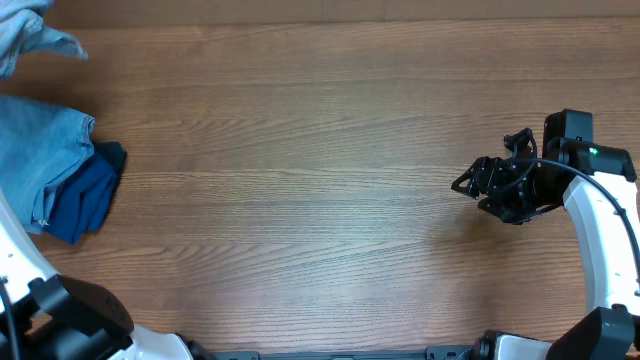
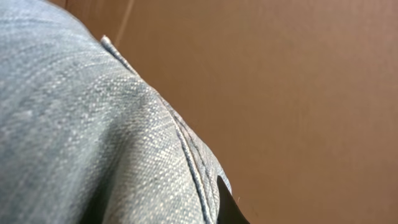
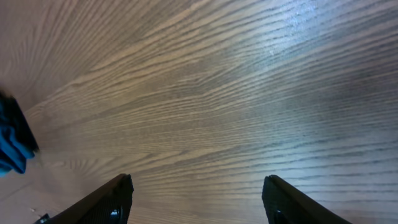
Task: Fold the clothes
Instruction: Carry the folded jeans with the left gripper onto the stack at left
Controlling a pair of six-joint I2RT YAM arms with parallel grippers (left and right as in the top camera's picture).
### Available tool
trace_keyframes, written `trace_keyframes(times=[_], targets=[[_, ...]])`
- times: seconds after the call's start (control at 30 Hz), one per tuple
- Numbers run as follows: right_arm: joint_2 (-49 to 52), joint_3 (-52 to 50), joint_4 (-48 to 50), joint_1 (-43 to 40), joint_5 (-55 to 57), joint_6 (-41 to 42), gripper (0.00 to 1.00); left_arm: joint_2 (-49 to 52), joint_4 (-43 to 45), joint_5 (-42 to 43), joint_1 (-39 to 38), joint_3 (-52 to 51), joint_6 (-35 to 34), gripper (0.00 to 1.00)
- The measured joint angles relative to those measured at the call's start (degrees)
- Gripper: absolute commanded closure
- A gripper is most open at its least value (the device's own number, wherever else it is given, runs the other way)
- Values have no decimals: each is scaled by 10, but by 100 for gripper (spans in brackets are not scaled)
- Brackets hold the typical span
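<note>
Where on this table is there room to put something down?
The middle is bare wood, from the folded denim and navy garment at the left edge across to the right fingers. Only that left edge is crowded.

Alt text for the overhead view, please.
Wooden table seen from above: at its left edge, folded pale denim lies partly over a dark navy garment, with a bunch of pale denim in the top-left corner. The right gripper is over bare wood at the right, jaws open.

Wood-grain table (image 1: 320,120), dark navy folded garment (image 1: 88,200) lying flat at its far left edge, blue edge of it in right wrist view, plain brown backdrop (image 2: 298,93) in left wrist view
</note>
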Motion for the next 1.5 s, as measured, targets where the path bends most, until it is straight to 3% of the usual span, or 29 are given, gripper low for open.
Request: trace_keyframes(times=[0.17, 0.3, 0.53, 0.7, 0.87, 0.93, 1.1, 1.13, 1.17, 1.23, 1.3, 1.43, 1.47, 1.5], targets=[[0, 0, -31, 0, 2, -9, 29, 110, 17, 31, 0, 0, -14, 96], [0, 0, -42, 0, 3, -10, 28, 162, -78, 66, 9, 0, -1, 96], [0, 0, -25, 0, 3, -11, 28, 120, -103, 153, 102, -1, 4, 96], [0, 0, -23, 0, 3, -15, 28, 48, -118, 188, 120, -1, 10, 96], [0, 0, -22, 0, 3, -21, 28, 34, -272, 189, 136, 2, 68, 96], [0, 0, -22, 0, 6, -24, 28, 34, -345, 154, 152, 2, 125, 96], [0, 0, -20, 0, 10, -28, 28, 33, -368, 104, 162, 2, 181, 94], [0, 0, -20, 0, 10, -27, 28, 33, -370, 93, 163, 2, 183, 91], [0, 0, -21, 0, 10, -28, 28, 33, -376, 81, 165, 2, 184, 70], [0, 0, -20, 0, 10, -28, 28, 33, -397, 28, 169, 2, 192, 44], [0, 0, -20, 0, 10, -28, 28, 33, -398, -9, 173, 2, 189, 37], [0, 0, -27, 0, 12, -28, 28, 31, -422, -51, 181, 2, 156, 36], [0, 0, -27, 0, 13, -28, 27, 26, -436, -55, 188, 2, 141, 16], [0, 0, -27, 0, 18, -28, 27, 18, -442, -57, 194, 2, 133, 8]])
